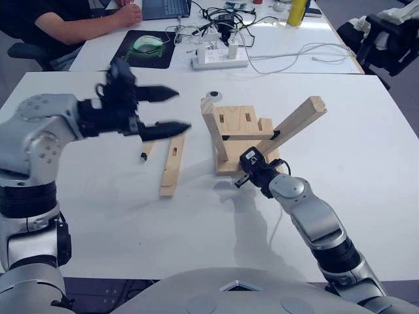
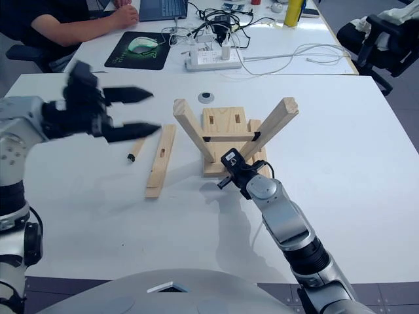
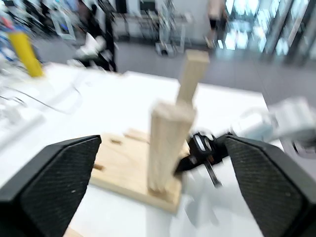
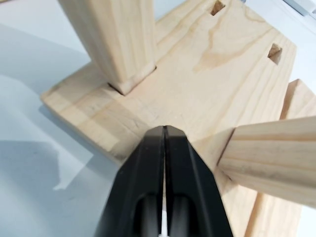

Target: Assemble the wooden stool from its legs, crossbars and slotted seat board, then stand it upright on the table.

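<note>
Bright, even overhead light, white table (image 1: 366,163) evenly lit, soft pale shadows falling left of the right arm (image 1: 314,222) and seat board (image 4: 207,79), far windows (image 3: 256,19) glaring.

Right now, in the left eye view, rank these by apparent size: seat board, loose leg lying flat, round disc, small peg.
1. seat board
2. loose leg
3. round disc and small peg: too alike to rank.
</note>
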{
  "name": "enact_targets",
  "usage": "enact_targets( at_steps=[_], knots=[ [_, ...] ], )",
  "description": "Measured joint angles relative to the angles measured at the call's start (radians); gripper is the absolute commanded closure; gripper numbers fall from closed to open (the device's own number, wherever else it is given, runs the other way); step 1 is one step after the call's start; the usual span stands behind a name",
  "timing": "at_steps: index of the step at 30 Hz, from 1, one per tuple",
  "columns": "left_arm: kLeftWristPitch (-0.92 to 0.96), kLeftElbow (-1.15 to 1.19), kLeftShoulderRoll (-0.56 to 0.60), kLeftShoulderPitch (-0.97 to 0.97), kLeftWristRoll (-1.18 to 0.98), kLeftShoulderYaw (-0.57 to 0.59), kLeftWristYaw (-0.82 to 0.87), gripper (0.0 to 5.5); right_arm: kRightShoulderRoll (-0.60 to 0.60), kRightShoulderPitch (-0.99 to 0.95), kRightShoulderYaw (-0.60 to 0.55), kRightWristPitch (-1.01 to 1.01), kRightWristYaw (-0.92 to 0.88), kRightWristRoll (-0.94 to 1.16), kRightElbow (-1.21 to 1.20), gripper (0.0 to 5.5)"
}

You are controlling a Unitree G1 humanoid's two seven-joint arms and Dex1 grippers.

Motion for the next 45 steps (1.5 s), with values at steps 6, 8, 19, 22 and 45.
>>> enact_targets(
  at_steps=[6, 8, 19, 22, 45],
  knots=[
    [-0.116, 0.063, -0.108, -0.107, 0.017, 0.121, 0.291, 2.31, 0.03, 0.0, -0.018, -0.04, -0.001, -0.001, 0.037, 5.5],
    [-0.131, 0.063, -0.138, -0.102, 0.024, 0.115, 0.335, 2.58, 0.048, -0.004, -0.022, -0.048, -0.009, -0.003, 0.052, 5.5],
    [-0.15, 0.019, -0.3, -0.088, 0.032, 0.018, 0.503, 4.09, 0.187, -0.092, -0.019, -0.071, -0.057, -0.022, 0.196, 5.5],
    [-0.155, 0.004, -0.351, -0.076, 0.02, -0.003, 0.527, 4.55, 0.216, -0.111, -0.014, -0.087, -0.058, -0.027, 0.232, 5.5],
    [-0.302, 0.213, -0.365, -0.241, 0.033, 0.04, 0.572, 5.48, 0.228, -0.123, 0.011, -0.125, -0.054, -0.059, 0.268, 5.5]
  ],
)
